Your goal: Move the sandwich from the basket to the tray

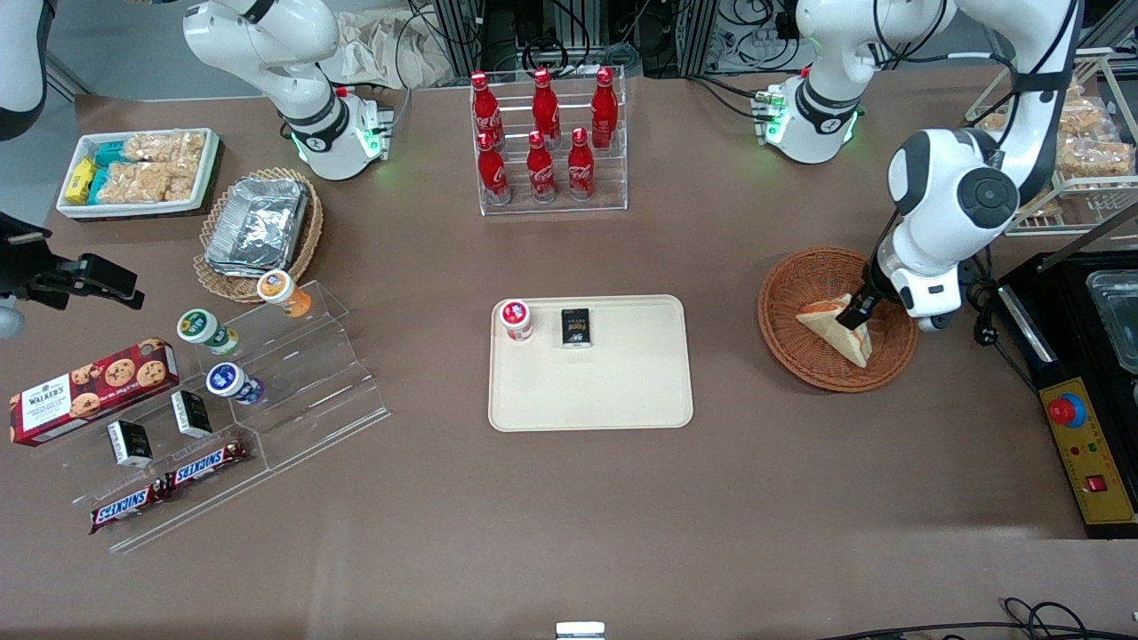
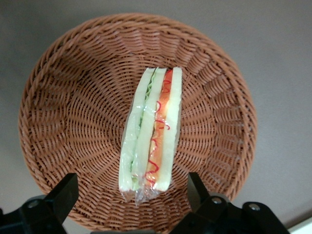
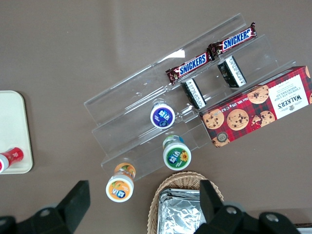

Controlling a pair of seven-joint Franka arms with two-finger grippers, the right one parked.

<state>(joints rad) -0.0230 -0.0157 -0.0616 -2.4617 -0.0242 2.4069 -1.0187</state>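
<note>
Brown matte cloth covers the long table (image 1: 569,498), with cables and metal framing crowding the floor at its farther edge. Starting at the parked arm's end of the table, a white bin of snack packets (image 1: 138,171) sits near a tan wicker basket holding foil containers (image 1: 259,224), and nearer the front camera a clear stepped stand (image 1: 267,418) carries small yogurt cups, a red cookie box (image 1: 93,389) and two Snickers bars (image 1: 169,486). At the middle of the table a clear rack of red cola bottles (image 1: 549,142) stands farther from the camera than the cream tray (image 1: 613,391), which lies flat and holds a red-lidded cup (image 1: 516,319) and a small black packet (image 1: 576,327) side by side. Toward the working arm's end sits the reddish-brown woven basket (image 1: 800,351), and the sandwich (image 2: 152,131) lies in it, wrapped in clear film, its cut edge up showing green and orange-red filling. The left arm's gripper (image 2: 129,195) hangs directly over the basket with its fingers (image 2: 62,195) spread wide apart, one on each side of the sandwich's end, holding nothing. A black control box with a red button (image 1: 1076,427) occupies the table's edge beside that arm.
</note>
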